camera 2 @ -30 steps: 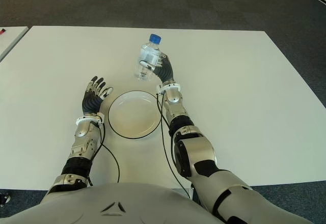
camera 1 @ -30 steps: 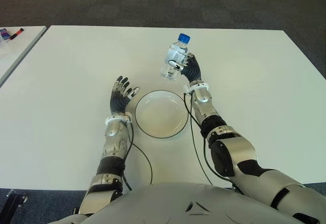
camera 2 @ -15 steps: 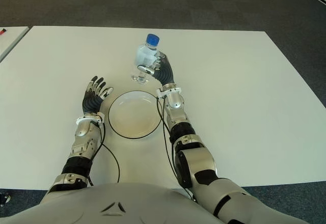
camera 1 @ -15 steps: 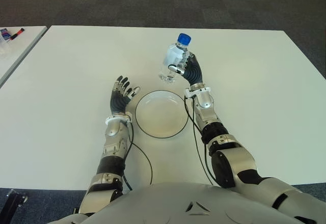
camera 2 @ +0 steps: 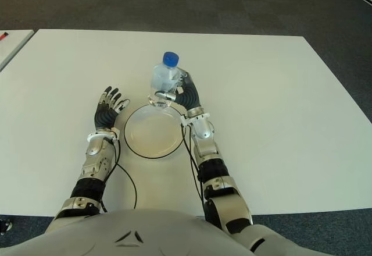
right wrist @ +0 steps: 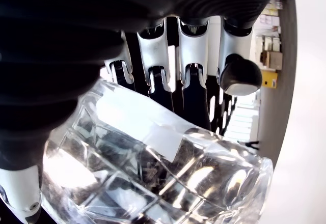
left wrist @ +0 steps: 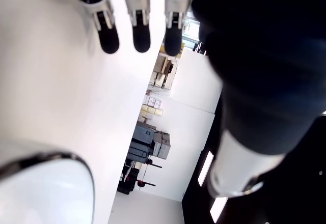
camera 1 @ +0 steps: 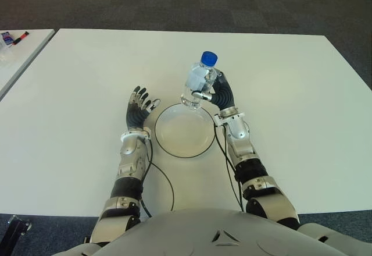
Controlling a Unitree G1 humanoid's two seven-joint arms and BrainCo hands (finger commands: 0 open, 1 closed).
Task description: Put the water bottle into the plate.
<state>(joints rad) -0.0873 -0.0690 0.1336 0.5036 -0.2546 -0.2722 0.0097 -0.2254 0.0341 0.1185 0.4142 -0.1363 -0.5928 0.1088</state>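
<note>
Water bottle is the payload, but sizing down from the biggest item first: table is white and carries everything.

Plate is white with a dark rim and sits flat on the table dead ahead of the torso, between the two forearms.

Water bottle is clear with a blue cap, held off the table and roughly upright, cap tipped slightly toward 12 o'clock. Its base shows over the plate's rim at about 1 o'clock; I can't tell how high it clears the rim.

Right hand is wrapped around the bottle body, thumb on one side and fingers curled around the other; the wrist view confirms a firm grasp. It shows at the plate's 1–2 o'clock edge.

Left hand is at the plate's 9–10 o'clock, just outside the rim, fingers spread and carrying nothing. Idle.

Key relation: plate centre lies toward 7 o'clock from the bottle base, and the long axis is near vertical. My read is that the right hand needs a short shift toward the torso and to the left, then a descent with the base level. Risk is the base catching the rim and tipping.
</note>
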